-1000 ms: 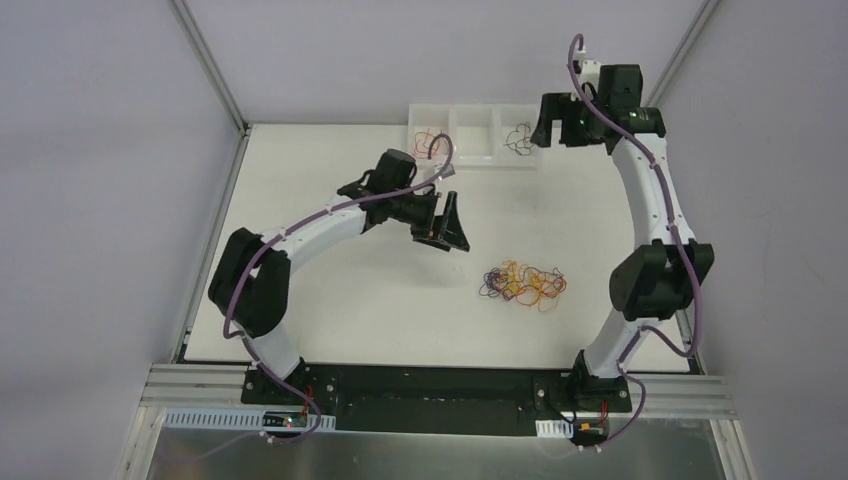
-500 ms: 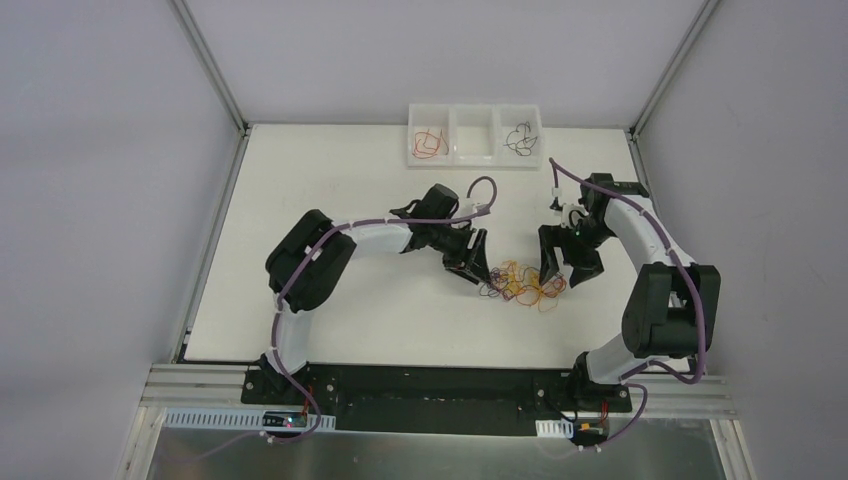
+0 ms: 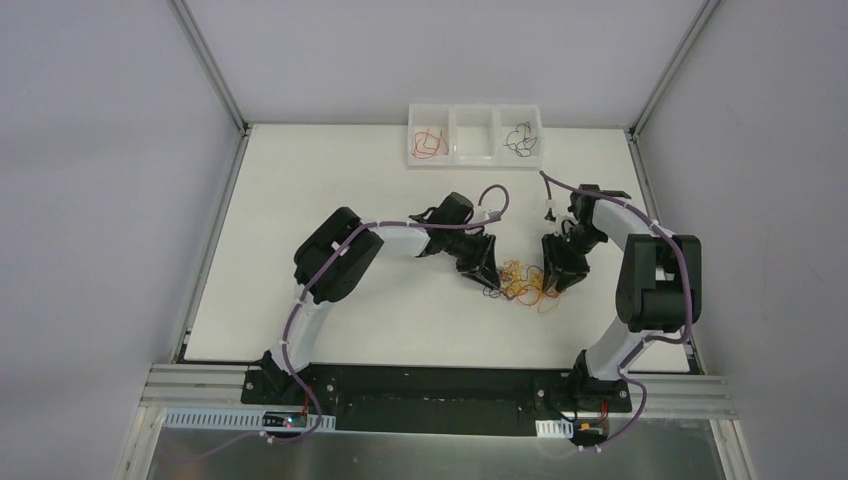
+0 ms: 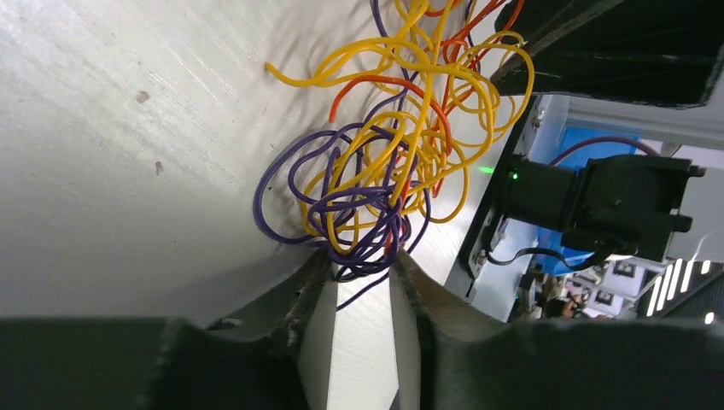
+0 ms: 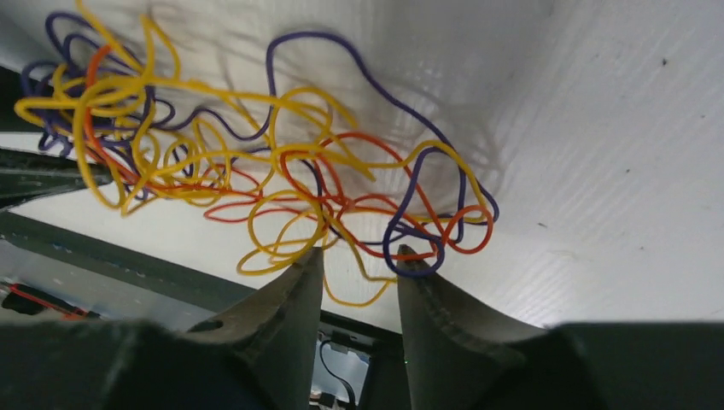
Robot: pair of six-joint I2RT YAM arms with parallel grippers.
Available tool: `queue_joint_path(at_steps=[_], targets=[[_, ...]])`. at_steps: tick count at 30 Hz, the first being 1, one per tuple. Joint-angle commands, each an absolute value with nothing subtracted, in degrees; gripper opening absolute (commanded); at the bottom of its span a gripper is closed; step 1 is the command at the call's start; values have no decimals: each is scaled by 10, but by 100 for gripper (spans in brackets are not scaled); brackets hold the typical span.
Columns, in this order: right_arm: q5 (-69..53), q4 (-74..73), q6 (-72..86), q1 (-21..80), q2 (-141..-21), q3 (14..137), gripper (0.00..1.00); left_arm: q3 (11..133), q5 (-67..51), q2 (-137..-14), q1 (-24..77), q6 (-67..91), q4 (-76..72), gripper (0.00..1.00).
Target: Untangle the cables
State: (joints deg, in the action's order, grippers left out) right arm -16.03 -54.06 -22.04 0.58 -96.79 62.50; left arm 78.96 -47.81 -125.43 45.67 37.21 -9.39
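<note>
A tangle of yellow, orange and purple cables (image 3: 522, 281) lies on the white table, between my two grippers. My left gripper (image 3: 490, 275) is at its left edge. In the left wrist view its jaws (image 4: 359, 260) stand narrowly apart, and a bunch of purple cable loops (image 4: 359, 201) reaches down between the fingertips. My right gripper (image 3: 553, 275) is at the tangle's right edge. In the right wrist view its jaws (image 5: 354, 256) also show a gap. A yellow loop (image 5: 352, 302) hangs between them, and the rest of the tangle (image 5: 256, 162) spreads above.
A white tray (image 3: 474, 158) with three compartments stands at the table's far edge. A red cable (image 3: 428, 142) lies in its left compartment and a black cable (image 3: 520, 138) in its right one. Metal frame rails run along both table sides.
My right arm has swung in from the far side of the table, and both arms have come down on either side of the tangle. Both pairs of jaws have narrowed from wide open.
</note>
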Motion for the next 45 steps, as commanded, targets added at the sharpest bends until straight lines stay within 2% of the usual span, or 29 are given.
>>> queue_joint_path(at_steps=[1,3,4,7,14,18,24,31,40,45], targets=[[-147,-518,-210,8,-982,628,34,803,-480,-1240,455,378,-118,20],[-140,-516,-210,8,-986,630,26,784,-477,-1209,450,365,-113,3],[-136,-516,-211,8,-988,630,21,773,-475,-1187,445,357,-104,0],[-118,-516,-218,8,-990,627,0,731,-472,-1111,413,328,-70,0],[-106,-516,-229,6,-987,627,0,615,-488,-923,268,273,45,0],[-104,-522,-231,7,-988,639,0,571,-497,-856,199,248,99,0],[-129,-545,-236,17,-982,678,0,523,-515,-873,170,266,121,0],[-57,-560,-288,-13,-952,686,0,494,-486,-889,103,264,135,0],[-31,-589,-324,-73,-921,753,0,541,-406,-862,-51,110,325,0],[-154,-681,-310,-69,-901,845,0,546,-456,-832,-71,29,352,0]])
